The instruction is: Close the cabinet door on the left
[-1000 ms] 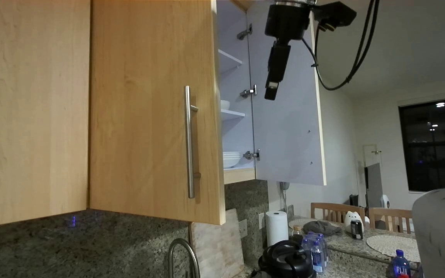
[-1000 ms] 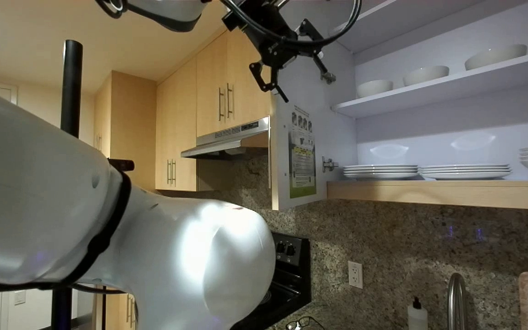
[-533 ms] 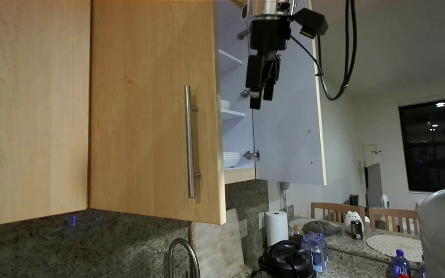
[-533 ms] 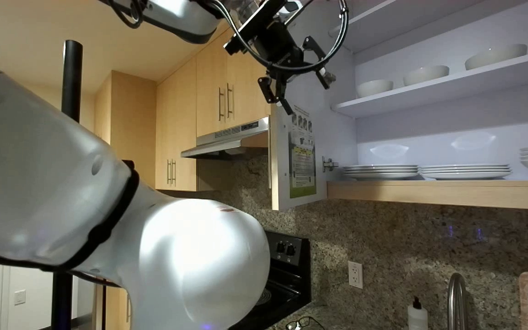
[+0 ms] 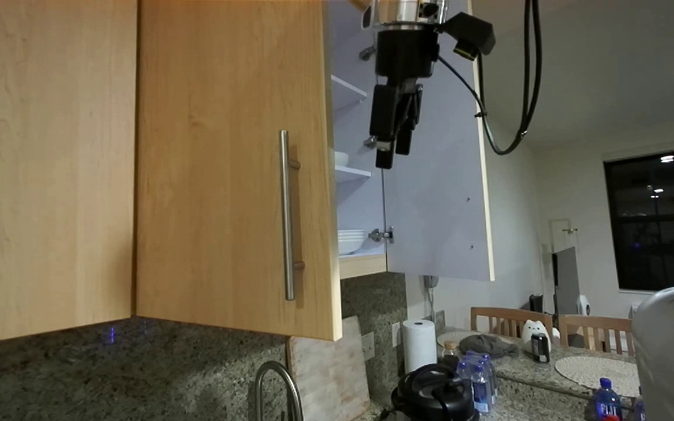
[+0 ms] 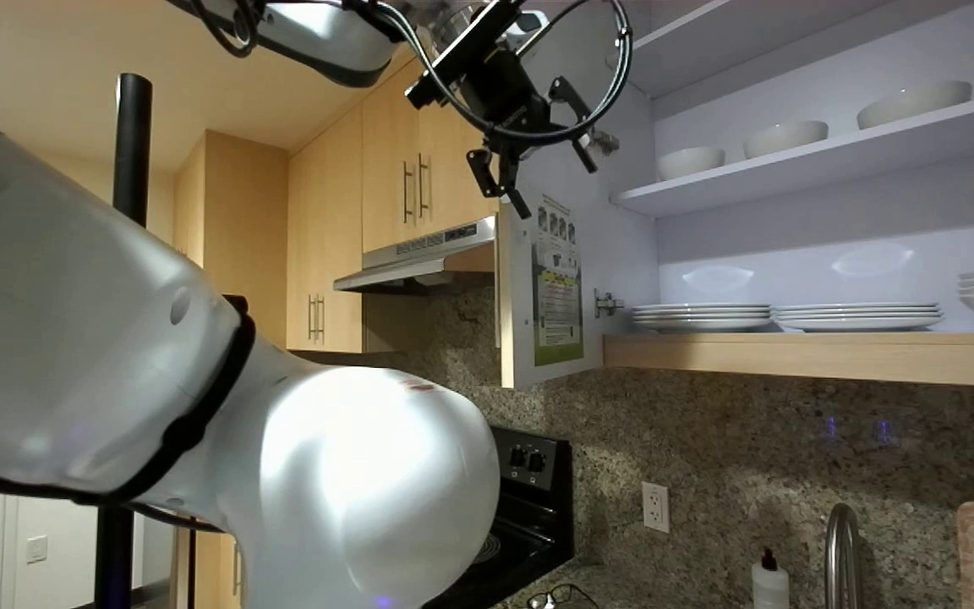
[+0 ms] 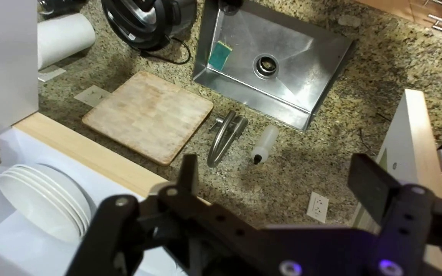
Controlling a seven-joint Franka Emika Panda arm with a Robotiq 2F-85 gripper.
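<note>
- At far left in an exterior view, a plain wood panel (image 5: 47, 164), meeting the cabinet door (image 5: 214, 175) along an upright seam.
- For the cabinet door, next along: hangs ajar above the countertop (image 7: 390, 65), left of the gripper (image 5: 394, 158) and apart from it; in the wrist view, appears to the right of the gripper, over the countertop close to its edge beside the stove (image 6: 546, 474).
- Near the free edge, an upright bar handle (image 5: 286, 222), on the wood face turned away from the gripper.
- Lower down, a faucet (image 5: 272, 365), then a cutting board (image 5: 331, 368) leaning on the backsplash (image 5: 109, 380) at the countertop's back edge.
- Past the free edge, stacked white bowls (image 5: 350, 241) inside the cabinet; in an exterior view, stacked plates (image 6: 701, 318) too.
- For the gripper: points down before the cabinet, with fingers (image 7: 370, 184) spread wide; in an exterior view, overlaps the door's pale inner face above a printed sheet (image 6: 559, 283).
- Farther right, a pale door panel (image 5: 436, 216), also swung out.
- Below that, a paper towel roll (image 5: 419, 345) near the countertop's back corner well apart from the stove, with a black cooker (image 5: 435, 392) just beside.
- At far right, a rounded part of the robot arm (image 5: 673, 351).
</note>
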